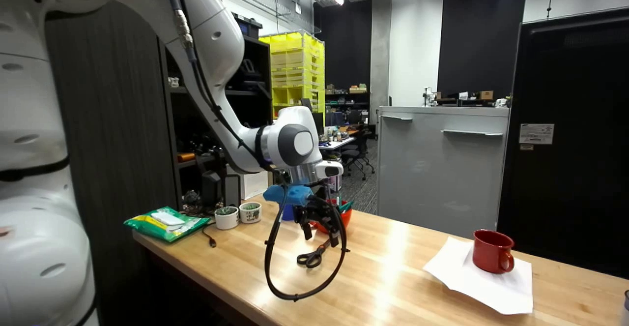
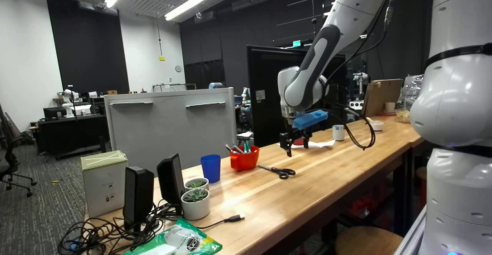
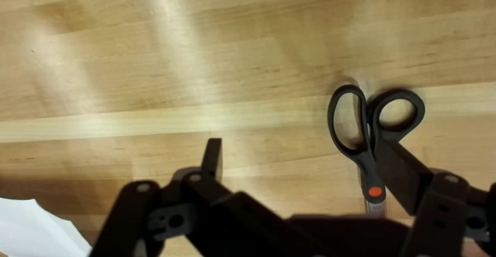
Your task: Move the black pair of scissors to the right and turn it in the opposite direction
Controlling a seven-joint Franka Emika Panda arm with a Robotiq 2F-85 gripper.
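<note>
Gripper (image 3: 301,142) hangs empty, jaws wide apart; the black scissors (image 3: 368,166) look light and stiff, probably best pinched across their middle.

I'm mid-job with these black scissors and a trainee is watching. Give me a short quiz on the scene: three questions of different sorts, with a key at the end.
1. True or false: the gripper stands open above the table.

2. Multiple choice: where do the black scissors lie?
A: inside the blue cup
B: flat on the table
C: in the red pen holder

3. Fill in the blank: a red ____ stands on the white paper.

Key: 1, true; 2, B; 3, mug.
</note>
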